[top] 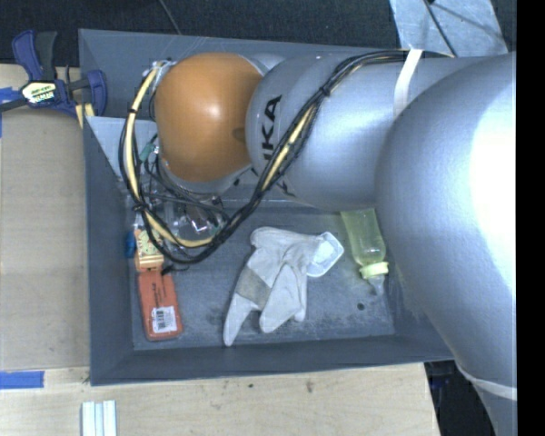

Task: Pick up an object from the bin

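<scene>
The silver arm [418,153] reaches in from the right and crosses the far half of the grey bin [345,314]. Its rounded orange cover [204,116] sits over the far-left corner, with cables looped round it. The end effector [183,218] hangs below that cover, low over the left side of the floor. Whether it is released or clenched cannot be told.

A crumpled white glove [277,280] lies mid-floor. A yellow-green bottle [363,236] lies right of the glove, cap toward the near wall.

An orange-red flat packet [160,305] lies by the left wall. Its long axis runs near to far, and its barcode label is at the near end. It lies just nearer than the end effector and apart from it.
</scene>
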You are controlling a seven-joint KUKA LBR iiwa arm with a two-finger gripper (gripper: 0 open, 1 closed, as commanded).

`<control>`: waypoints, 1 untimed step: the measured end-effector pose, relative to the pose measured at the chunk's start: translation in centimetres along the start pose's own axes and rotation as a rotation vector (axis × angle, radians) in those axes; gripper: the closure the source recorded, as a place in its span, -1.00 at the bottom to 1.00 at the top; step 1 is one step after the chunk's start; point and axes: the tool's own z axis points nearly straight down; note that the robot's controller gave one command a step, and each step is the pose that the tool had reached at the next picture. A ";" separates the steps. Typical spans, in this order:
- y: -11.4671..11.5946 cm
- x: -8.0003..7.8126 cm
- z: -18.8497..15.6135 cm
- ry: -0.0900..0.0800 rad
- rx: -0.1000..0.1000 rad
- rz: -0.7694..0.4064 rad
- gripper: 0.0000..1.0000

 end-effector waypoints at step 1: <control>-0.5 -2.0 7.4 -0.007 -0.001 -0.209 -1.00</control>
